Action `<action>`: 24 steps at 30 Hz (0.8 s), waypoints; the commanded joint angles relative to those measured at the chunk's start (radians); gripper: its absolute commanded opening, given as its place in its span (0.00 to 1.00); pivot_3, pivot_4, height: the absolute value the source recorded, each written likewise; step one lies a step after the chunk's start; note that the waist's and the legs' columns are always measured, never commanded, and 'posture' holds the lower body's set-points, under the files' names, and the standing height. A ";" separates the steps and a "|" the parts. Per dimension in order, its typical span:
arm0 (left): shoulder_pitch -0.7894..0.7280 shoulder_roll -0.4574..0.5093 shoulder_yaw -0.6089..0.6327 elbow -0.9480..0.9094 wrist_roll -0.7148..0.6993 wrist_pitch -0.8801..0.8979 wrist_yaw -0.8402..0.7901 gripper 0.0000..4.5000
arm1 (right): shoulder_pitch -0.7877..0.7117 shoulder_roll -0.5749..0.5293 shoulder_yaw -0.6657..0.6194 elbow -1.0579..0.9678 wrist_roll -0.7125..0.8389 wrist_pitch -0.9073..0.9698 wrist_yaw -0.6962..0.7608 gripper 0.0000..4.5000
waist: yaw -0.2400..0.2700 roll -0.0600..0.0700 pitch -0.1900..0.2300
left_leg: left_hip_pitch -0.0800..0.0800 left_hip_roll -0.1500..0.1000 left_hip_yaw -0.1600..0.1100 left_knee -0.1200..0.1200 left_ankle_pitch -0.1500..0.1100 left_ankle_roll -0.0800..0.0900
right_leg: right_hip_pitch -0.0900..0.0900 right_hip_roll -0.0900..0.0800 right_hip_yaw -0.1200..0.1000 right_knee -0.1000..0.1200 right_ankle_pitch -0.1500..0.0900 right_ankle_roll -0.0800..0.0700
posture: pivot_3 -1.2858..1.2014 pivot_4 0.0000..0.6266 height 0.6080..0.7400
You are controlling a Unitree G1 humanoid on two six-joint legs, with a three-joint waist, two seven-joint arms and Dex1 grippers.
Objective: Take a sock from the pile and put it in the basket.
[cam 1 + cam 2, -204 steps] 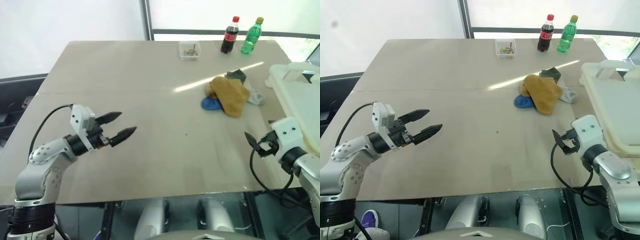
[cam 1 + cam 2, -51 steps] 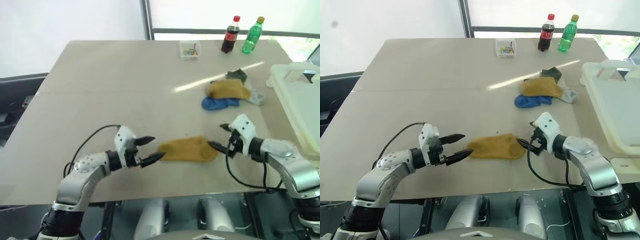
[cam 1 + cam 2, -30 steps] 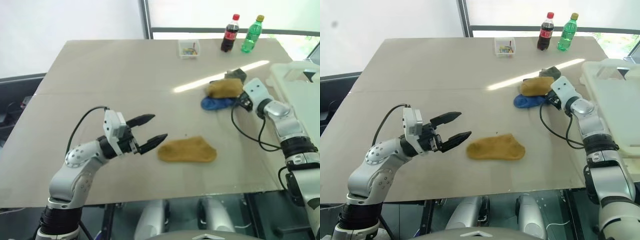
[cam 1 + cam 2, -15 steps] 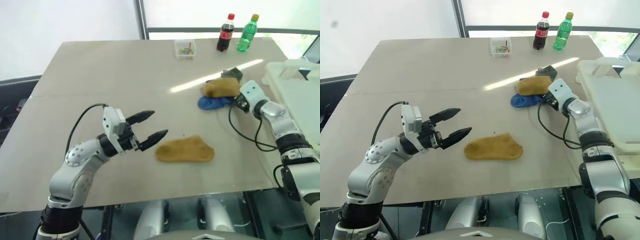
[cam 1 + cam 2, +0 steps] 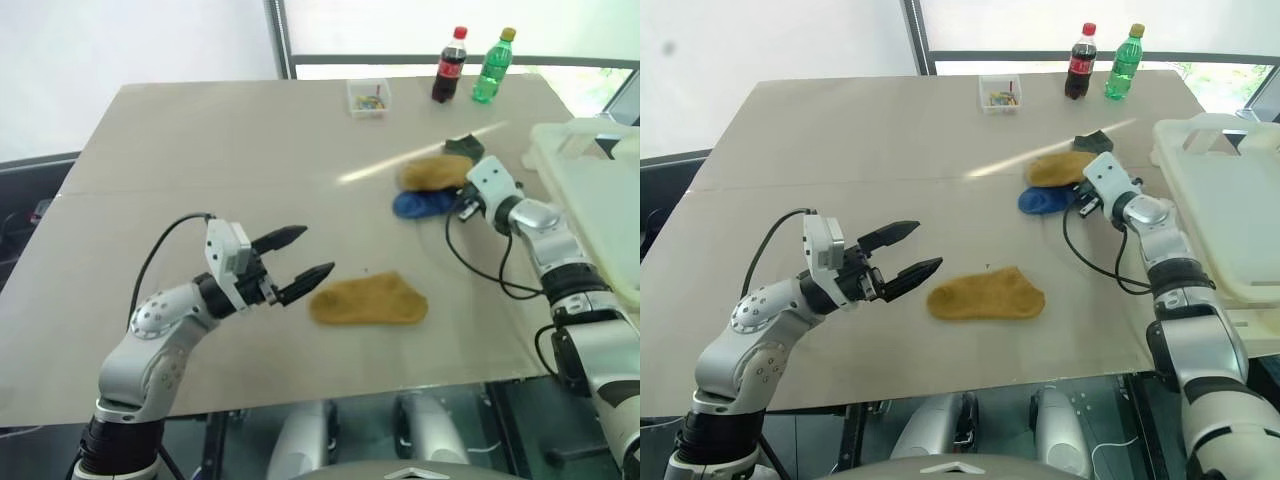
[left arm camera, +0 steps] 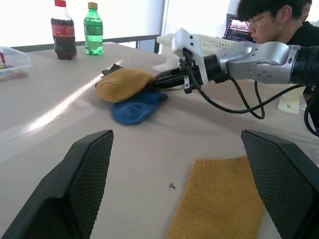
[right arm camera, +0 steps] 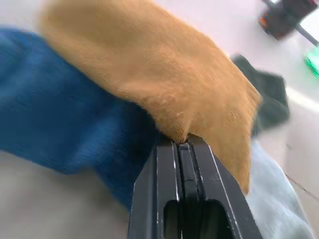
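Socks of the pile [image 5: 437, 185] lay heaped on the far right part of the tabletop [image 5: 220, 160], just short of the basket [image 5: 590, 190], which stood at the tabletop's right edge. A mustard-yellow sock [image 7: 164, 74] sat on top, over a bright blue sock [image 7: 60, 124], with a dark olive-grey sock [image 7: 271, 102] behind them and a light grey one [image 7: 279, 199] at the side. The right hand [image 7: 183, 142] was at the pile with its fingers pressed together, and in the right wrist view their tips pinched a fold at the edge of the mustard-yellow sock; how much fabric was caught was hard to judge. Another mustard sock [image 5: 368, 300] lay flat alone nearer the front edge, well apart from the pile. The left hand [image 5: 308, 255] hovered just beside that lone sock, jaws spread wide, holding nothing. At the far edge stood a cola bottle [image 5: 448, 65] and a green bottle [image 5: 492, 66] side by side, and a small clear box [image 5: 367, 97] to their left. A person [image 6: 279, 22] sat beyond the basket.
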 commanded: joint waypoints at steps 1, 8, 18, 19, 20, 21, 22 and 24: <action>-0.002 -0.004 0.005 -0.042 0.001 -0.023 0.004 0.96 | 0.042 0.012 0.009 -0.143 0.032 0.054 0.091 0.00 | 0.001 0.000 0.000 | 0.000 0.000 0.000 0.000 0.000 0.000 | 0.000 0.000 0.000 0.000 0.000 0.000 | 0.52 0.24 0.94; -0.003 -0.007 0.004 -0.035 0.008 -0.026 0.001 0.96 | 0.107 0.033 0.051 -0.352 0.056 0.184 0.211 0.00 | 0.002 0.000 0.000 | 0.000 0.000 0.000 0.000 0.000 0.000 | 0.000 0.000 0.000 0.000 0.000 0.000 | 0.52 0.24 0.94; 0.020 -0.015 0.010 -0.045 0.014 -0.030 0.006 0.96 | 0.171 0.101 0.127 -0.655 0.131 0.375 0.324 0.00 | 0.003 0.000 0.000 | 0.000 0.000 -0.001 0.000 0.000 0.000 | 0.000 0.000 -0.001 0.000 0.000 0.000 | 0.52 0.24 0.94; 0.022 -0.015 0.013 -0.045 0.013 -0.030 0.006 0.96 | 0.171 0.109 0.137 -0.674 0.138 0.384 0.334 0.00 | 0.003 0.000 0.000 | 0.000 0.000 -0.001 0.000 0.000 0.000 | 0.000 0.000 -0.001 0.000 0.000 0.000 | 0.52 0.24 0.94; 0.026 -0.015 0.015 -0.046 0.012 -0.030 0.007 0.96 | 0.172 0.122 0.149 -0.696 0.149 0.398 0.345 0.00 | 0.003 0.000 0.000 | 0.000 0.000 -0.001 0.000 0.000 0.000 | 0.000 0.000 -0.001 0.000 0.000 0.000 | 0.52 0.24 0.94; 0.030 -0.014 0.018 -0.047 0.011 -0.030 0.007 0.96 | 0.172 0.134 0.159 -0.714 0.156 0.409 0.351 0.00 | 0.003 0.000 0.000 | 0.000 0.000 -0.001 0.000 0.000 0.000 | 0.000 0.000 -0.001 0.000 0.000 0.000 | 0.52 0.24 0.94; 0.033 -0.013 0.019 -0.048 0.009 -0.030 0.007 0.96 | 0.173 0.140 0.164 -0.726 0.161 0.418 0.354 0.00 | 0.003 0.000 0.000 | 0.000 0.000 -0.001 0.000 0.000 0.000 | 0.000 0.000 -0.001 0.000 0.000 0.000 | 0.52 0.24 0.94; 0.040 -0.010 0.022 -0.050 0.007 -0.030 0.006 0.96 | 0.174 0.168 0.177 -0.755 0.186 0.444 0.363 0.00 | 0.004 0.000 0.000 | 0.000 0.000 -0.001 0.000 0.000 0.000 | 0.000 0.000 -0.001 0.000 0.000 0.000 | 0.52 0.24 0.94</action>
